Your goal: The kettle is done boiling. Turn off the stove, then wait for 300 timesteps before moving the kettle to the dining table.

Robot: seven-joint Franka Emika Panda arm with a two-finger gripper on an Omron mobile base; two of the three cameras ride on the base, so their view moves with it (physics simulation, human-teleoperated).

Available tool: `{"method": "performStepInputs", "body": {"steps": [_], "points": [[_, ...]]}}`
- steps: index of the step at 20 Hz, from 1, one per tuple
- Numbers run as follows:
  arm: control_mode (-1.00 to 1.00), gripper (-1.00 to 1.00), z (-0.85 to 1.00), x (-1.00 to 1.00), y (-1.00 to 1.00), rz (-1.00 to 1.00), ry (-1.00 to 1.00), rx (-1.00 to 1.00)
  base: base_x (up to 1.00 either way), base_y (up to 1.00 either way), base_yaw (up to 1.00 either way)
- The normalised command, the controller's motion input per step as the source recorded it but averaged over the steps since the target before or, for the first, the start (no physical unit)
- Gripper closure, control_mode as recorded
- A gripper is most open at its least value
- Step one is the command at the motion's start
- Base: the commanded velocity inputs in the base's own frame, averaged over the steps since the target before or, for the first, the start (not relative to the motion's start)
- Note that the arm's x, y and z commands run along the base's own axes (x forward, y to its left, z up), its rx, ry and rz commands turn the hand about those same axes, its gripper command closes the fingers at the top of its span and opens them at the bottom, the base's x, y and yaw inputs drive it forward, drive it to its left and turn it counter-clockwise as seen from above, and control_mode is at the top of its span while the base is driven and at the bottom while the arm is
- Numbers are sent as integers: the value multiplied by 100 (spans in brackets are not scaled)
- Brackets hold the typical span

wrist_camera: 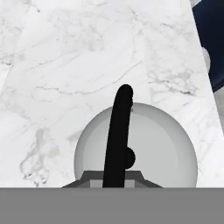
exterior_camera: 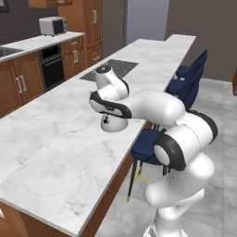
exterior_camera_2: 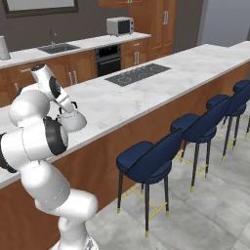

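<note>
Gripper [exterior_camera_2: 67,111] clamped on the thin black arched handle [wrist_camera: 118,135] of the small squat silver-grey dome kettle [wrist_camera: 140,148], black lid knob just right of the handle in the hand view. Kettle sits at or just over the long white grey-veined marble table top [exterior_camera: 55,152]; contact unclear. Flat dark grey cooktop [exterior_camera_2: 137,74] well off at 1 o'clock. Risk: thin handle pivots in the grip, kettle swings; near edge and blue stool [exterior_camera_2: 149,158] at 4 o'clock
</note>
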Motion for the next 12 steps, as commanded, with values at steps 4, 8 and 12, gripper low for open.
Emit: {"method": "performStepInputs", "body": {"steps": [4,8,12], "points": [[100,100,0,0,0,0,0,0,3,-7,8],[100,100,0,0,0,0,0,0,0,-1,1],[100,100,0,0,0,0,0,0,0,0,0]]}}
